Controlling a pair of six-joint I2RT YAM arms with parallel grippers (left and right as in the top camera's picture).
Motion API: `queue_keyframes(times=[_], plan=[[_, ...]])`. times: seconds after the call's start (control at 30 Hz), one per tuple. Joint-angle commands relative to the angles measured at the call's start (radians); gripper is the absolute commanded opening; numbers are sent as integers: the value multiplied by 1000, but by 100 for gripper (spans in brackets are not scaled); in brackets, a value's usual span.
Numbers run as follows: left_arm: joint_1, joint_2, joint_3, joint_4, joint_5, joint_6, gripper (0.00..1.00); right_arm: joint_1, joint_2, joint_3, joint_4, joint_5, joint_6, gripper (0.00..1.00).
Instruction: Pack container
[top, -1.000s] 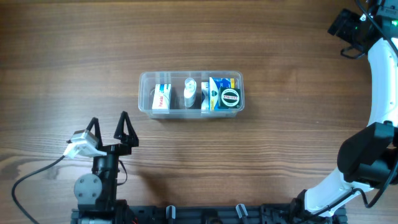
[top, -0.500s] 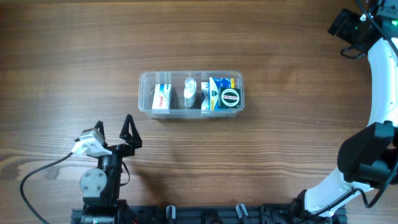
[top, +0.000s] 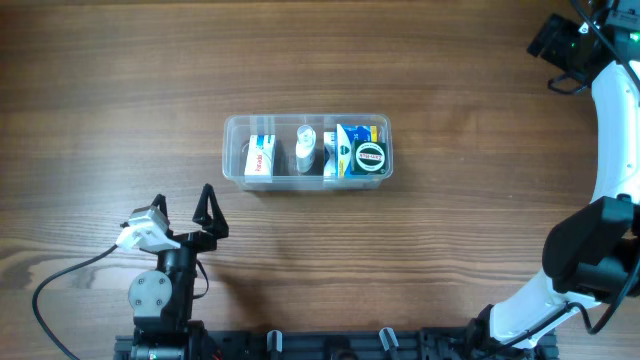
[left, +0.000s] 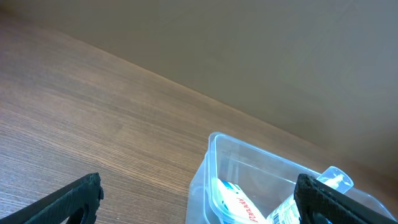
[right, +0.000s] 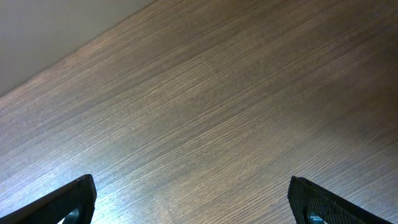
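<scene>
left end effector (top: 181, 196): fingers spread wide, nothing held, well above the near left of the tabletop (top: 420, 240)
right end effector (right: 193, 204): spread wide, empty, above bare wood at the far right
container (top: 300, 119): mid-tabletop, well apart from both, long side running left to right
contents: small boxes (top: 260, 157) and a bottle (top: 305, 145) inside

One container (top: 232, 150), mid-table. Four items inside can be told apart:
- one white box (top: 261, 158) with red print, at its left end
- one white bottle (top: 306, 145) in the middle
- one blue-and-yellow pack (top: 348, 135) at its right end
- one square dark-green box (top: 370, 157) at its right end

A dark bit sits between bottle and pack; can't tell if it's separate.

Two arms: left arm (top: 160, 295) near left, right arm (top: 610, 130) along the right edge. Two grippers: left gripper (top: 182, 195), right gripper (right: 193, 202). One black cable (top: 70, 275), near left. One table (top: 450, 250).
</scene>
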Motion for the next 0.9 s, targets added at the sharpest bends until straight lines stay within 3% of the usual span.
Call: queue_keyframes(times=[0.0,0.63,0.87], plan=[[5,-11,-3,-1,-10,24,100,3,6,-1,2,-9,-9,100],[5,-11,-3,-1,-10,24,100,0,-2,-1,-34,-8,-12,100],[5,-11,-3,-1,-10,24,100,1,-363,-1,-27,-8,-13,100]])
